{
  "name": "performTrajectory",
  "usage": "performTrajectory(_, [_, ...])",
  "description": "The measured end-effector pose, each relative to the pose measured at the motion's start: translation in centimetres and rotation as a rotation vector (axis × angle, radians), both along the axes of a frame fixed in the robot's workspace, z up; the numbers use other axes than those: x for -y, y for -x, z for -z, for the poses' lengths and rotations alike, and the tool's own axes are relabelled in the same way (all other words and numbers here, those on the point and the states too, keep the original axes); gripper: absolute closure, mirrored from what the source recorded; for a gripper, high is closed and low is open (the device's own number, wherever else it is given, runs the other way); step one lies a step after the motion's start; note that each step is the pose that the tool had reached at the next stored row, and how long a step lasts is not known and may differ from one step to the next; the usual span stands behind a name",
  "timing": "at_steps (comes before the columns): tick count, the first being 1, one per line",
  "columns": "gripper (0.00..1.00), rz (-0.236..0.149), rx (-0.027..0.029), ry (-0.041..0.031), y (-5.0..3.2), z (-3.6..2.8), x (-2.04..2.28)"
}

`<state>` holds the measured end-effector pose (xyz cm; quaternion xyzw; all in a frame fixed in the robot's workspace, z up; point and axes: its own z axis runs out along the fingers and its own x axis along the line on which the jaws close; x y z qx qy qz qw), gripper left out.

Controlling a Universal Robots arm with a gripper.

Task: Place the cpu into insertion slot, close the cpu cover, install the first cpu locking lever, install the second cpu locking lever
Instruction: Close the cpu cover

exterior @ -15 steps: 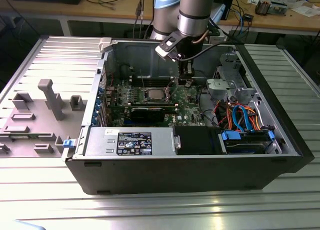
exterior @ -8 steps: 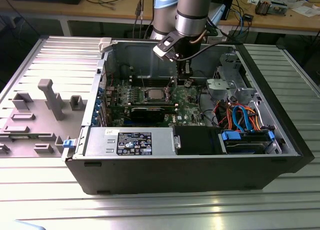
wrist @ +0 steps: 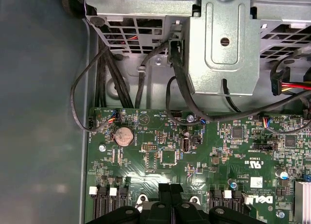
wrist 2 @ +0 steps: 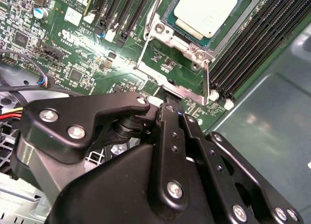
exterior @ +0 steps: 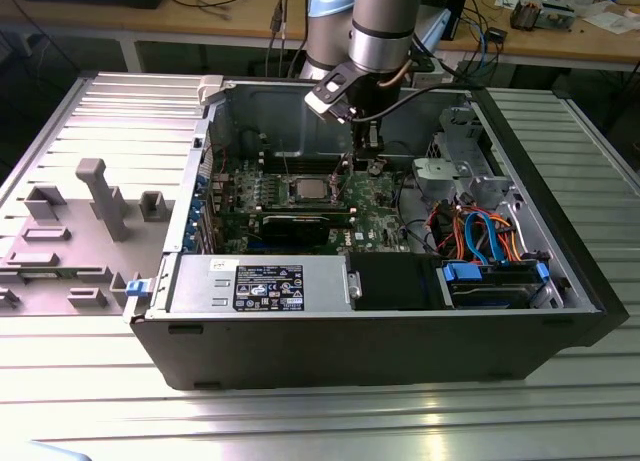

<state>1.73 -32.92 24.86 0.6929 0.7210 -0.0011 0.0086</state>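
Cpu (wrist 2: 206, 12) sits silvery top up in the insertion slot (wrist 2: 170, 24), just ahead of the gripper's fingertips; the cpu cover (wrist 2: 192, 50) lies flat around it, its near edge close to the gripper (wrist 2: 177, 110); the fingers (wrist 2: 167, 136) are drawn narrow, almost touching, and whether they pinch anything I cannot tell; long black memory slots (wrist 2: 257, 44) flank the socket on the green circuit board (wrist 2: 73, 54); in the exterior view the arm (exterior: 385, 21) hangs inside the open computer case (exterior: 400, 341).
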Motion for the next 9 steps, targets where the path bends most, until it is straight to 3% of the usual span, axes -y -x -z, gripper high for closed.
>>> performTrajectory(9, [0.89, 0.0, 0.0, 0.0, 0.1, 0.0, 0.0])
